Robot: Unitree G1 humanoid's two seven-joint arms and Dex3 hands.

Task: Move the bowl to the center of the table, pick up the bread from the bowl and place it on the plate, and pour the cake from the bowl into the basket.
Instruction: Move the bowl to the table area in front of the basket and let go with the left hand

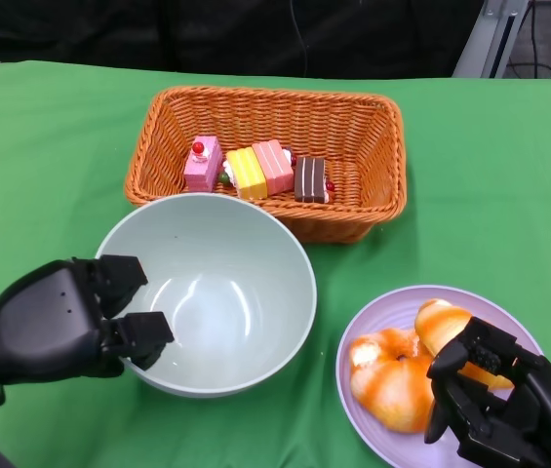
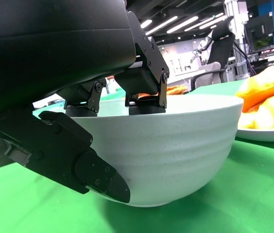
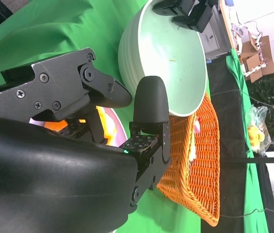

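Observation:
The pale green bowl [image 1: 226,292] stands empty in front of the basket. My left hand [image 1: 60,322] grips its left rim, fingers inside and thumb under the outer wall [image 2: 175,145]. Several cake slices [image 1: 255,171] lie in the orange wicker basket [image 1: 353,146]. Orange bread rolls [image 1: 392,380] lie on the purple plate [image 1: 392,304] at the lower right. My right hand [image 1: 509,405] hovers over the plate's right side, its fingers closed above the bread [image 3: 105,126] and holding nothing.
Green cloth covers the table [image 1: 490,175]. Basket, bowl and plate stand close together, the bowl nearly touching the basket's front wall. Open cloth lies to the left and far right.

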